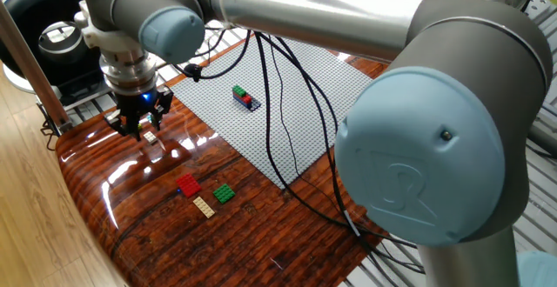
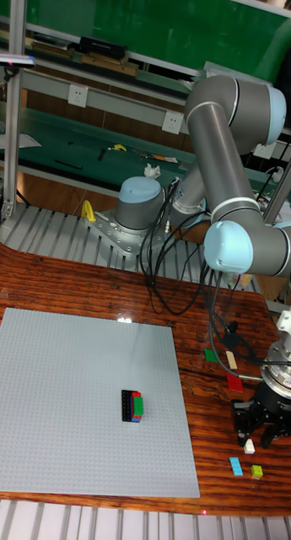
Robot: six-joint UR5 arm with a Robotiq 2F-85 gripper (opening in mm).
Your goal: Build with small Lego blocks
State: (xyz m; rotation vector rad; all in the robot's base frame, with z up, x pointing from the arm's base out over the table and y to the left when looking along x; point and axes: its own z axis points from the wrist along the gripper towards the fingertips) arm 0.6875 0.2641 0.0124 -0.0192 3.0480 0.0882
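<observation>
My gripper (image 1: 139, 127) hangs low over the left end of the wooden table, fingers spread and open. In the tall fixed view the gripper (image 2: 260, 432) stands right over a small white block (image 2: 248, 441), which sits at its fingertips. The same white block (image 1: 150, 136) shows just beside the fingers. A light blue block (image 2: 236, 467) and a yellow-green block (image 2: 257, 472) lie close by. Red (image 1: 188, 185), green (image 1: 224, 193) and tan (image 1: 204, 206) blocks lie loose on the wood. A short stack of green, red and dark blocks (image 1: 245, 97) stands on the grey baseplate (image 1: 226, 130).
Black cables (image 1: 291, 139) trail from the arm across the baseplate and onto the wood. A black round device (image 1: 43, 26) and a metal post (image 1: 30, 70) stand at the table's left end. The arm's big elbow joint (image 1: 426, 165) fills the right foreground.
</observation>
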